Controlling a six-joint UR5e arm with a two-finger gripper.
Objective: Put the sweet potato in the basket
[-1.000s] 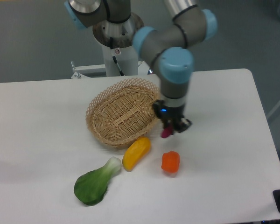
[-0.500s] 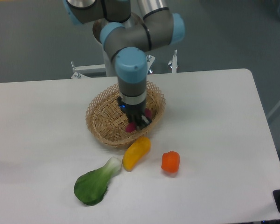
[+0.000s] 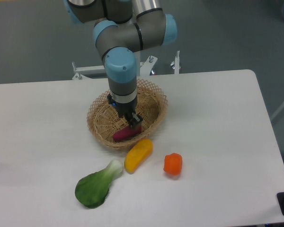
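The fingers point(image 3: 134, 120) are standing slightly parted just above the sweet potato point(image 3: 124, 134), no longer clearly pinching it; whether they are touching it cannot be told. The gripper point(image 3: 133, 122) is now hanging farther left over the wicker basket point(image 3: 98, 111) than half a second ago, and the sweet potato is lying inside, near the front rim.

our arm reaches forward from its base at the back of the table, elbow bent; our wrist points straight down; our gripper point(image 3: 132, 120) hangs low, and its jaws stand parted.
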